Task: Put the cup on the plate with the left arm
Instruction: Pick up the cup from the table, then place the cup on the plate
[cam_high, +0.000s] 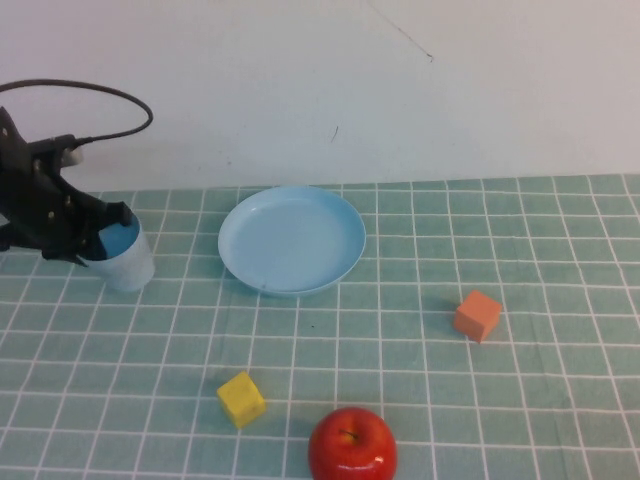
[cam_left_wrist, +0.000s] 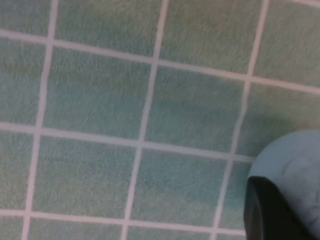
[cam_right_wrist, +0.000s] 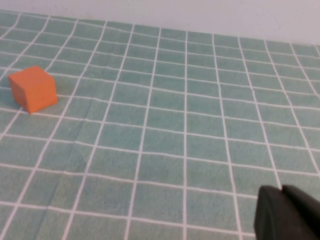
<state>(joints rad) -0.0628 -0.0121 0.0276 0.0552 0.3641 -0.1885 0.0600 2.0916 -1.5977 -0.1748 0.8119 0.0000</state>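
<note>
Cup (cam_high: 127, 258) — pale blue, handleless, upright — at left gripper (cam_high: 108, 232) fingers.

Light blue cup (cam_high: 127, 258) and plate (cam_high: 292, 240); orange cube (cam_high: 477, 315); yellow cube (cam_high: 241, 398); red apple (cam_high: 352, 446); green worktop (cam_high: 520, 400), white grid.

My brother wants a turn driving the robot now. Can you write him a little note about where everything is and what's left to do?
Left end effector: at the table's left side, at the rim of the cup, one finger against its wall. Whether it has gripped yet is unclear.
Right end effector: parked out of the high view, raised well above the cloth near the orange cube; shut.
Cup: upright on the cloth, left of the plate, apart from it.
Done: left arm has reached the cup.
Left: lift, set the cup on the plate, release.
</note>
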